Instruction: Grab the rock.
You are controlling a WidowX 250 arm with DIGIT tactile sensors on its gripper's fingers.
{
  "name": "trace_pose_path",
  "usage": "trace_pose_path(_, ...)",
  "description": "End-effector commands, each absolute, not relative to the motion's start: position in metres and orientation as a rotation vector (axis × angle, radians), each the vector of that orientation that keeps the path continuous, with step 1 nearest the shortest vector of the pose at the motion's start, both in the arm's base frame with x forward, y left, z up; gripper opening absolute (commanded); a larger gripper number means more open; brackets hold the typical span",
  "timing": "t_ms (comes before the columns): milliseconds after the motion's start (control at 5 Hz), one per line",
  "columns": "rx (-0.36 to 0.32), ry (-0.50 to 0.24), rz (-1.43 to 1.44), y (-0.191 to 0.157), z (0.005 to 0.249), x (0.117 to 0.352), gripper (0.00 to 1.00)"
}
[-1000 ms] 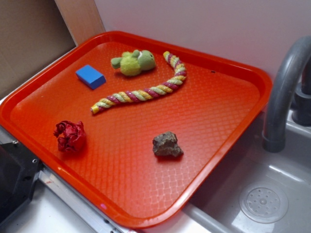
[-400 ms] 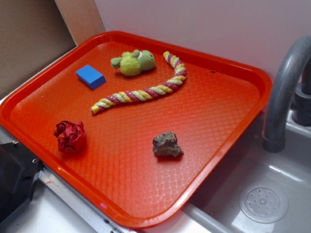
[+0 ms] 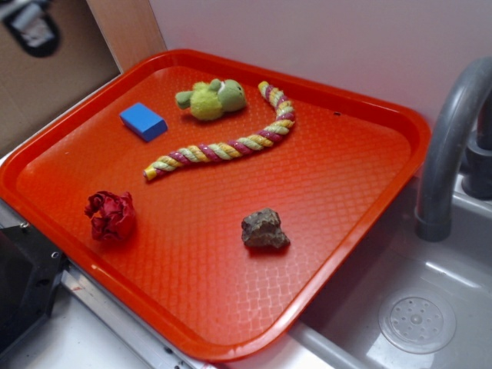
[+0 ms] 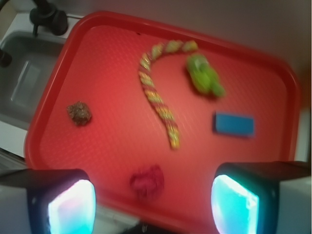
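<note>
**Above the tray's far left corner, the arm is only now coming into view**

Over the far left corner of the tray (image 3: pixel 231 350), in the exterior view, a blurred black-and-white piece of the arm (image 3: pixel 32 27) is showing at the top left of the picture, where a moment ago there was only the brown board. Nothing on the tray is shifting: the rock (image 3: pixel 264 229) is sitting where it was, toward the near right edge, with bare tray all around it. The red paper ball (image 3: pixel 111 215) is lying by the near left edge, the blue block (image 3: pixel 143 121) and the green plush toy (image 3: pixel 212 98) are toward the far edge, and the striped rope (image 3: pixel 231 142) is curving between them and the rock.

In the wrist view, the gripper (image 4: pixel 153 207) is hanging high over the tray with its jaws spread wide and nothing between them. Its glowing pads (image 4: pixel 72 204) are framing the paper ball rather than the rock (image 4: pixel 79 113), which is sitting off to the picture's left, by the edge nearest the sink (image 4: pixel 22 78). The picture is smeared, which suggests the camera is moving.

So the approach is only just beginning. The arm is well apart from the rock, and, as I judge it, needs to travel across the tray and descend before any closing.
</note>
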State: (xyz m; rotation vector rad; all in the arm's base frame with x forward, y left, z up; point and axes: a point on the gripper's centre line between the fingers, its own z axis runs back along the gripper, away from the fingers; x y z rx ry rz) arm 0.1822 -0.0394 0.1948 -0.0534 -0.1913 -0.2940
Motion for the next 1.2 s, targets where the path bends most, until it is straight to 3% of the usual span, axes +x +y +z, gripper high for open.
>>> trace_pose_path(0, -0.132, -0.133, -0.568, -0.104, 0.143, 0.222, 1.0)
trace_pose_path(200, -0.187, -0.091, -0.688, -0.129, 0.121, 0.222, 1.0)
trace_pose_path(400, -0.135, -0.053, -0.745, -0.148, 0.101, 0.22, 1.0)
trace_pose_path(1000, -0.11, 0.064, -0.832, -0.173, 0.058, 0.211, 1.0)
